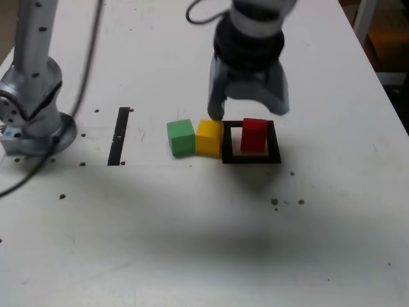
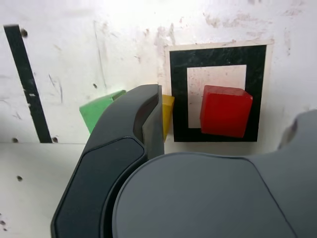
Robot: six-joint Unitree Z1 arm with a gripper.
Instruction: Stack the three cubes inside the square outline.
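Observation:
My gripper (image 1: 249, 110) hangs open just behind and above the red cube (image 1: 254, 134), one finger on each side and nothing held. That cube stands inside the black square outline (image 1: 250, 158), on its white patch. The yellow cube (image 1: 209, 137) sits against the outline's outer edge on the exterior view's left, and the green cube (image 1: 181, 137) touches the yellow one further left. In the wrist view the red cube (image 2: 225, 111) lies in the square outline (image 2: 178, 99). A dark finger (image 2: 143, 119) there hides most of the yellow cube (image 2: 168, 116) and part of the green cube (image 2: 99, 111).
A thin black strip (image 1: 119, 135) lies to the exterior view's left of the cubes. The arm's grey base (image 1: 32, 109) stands at the far left with a cable trailing off it. Small dark specks dot the white table (image 1: 192, 243), whose edge runs down the right side.

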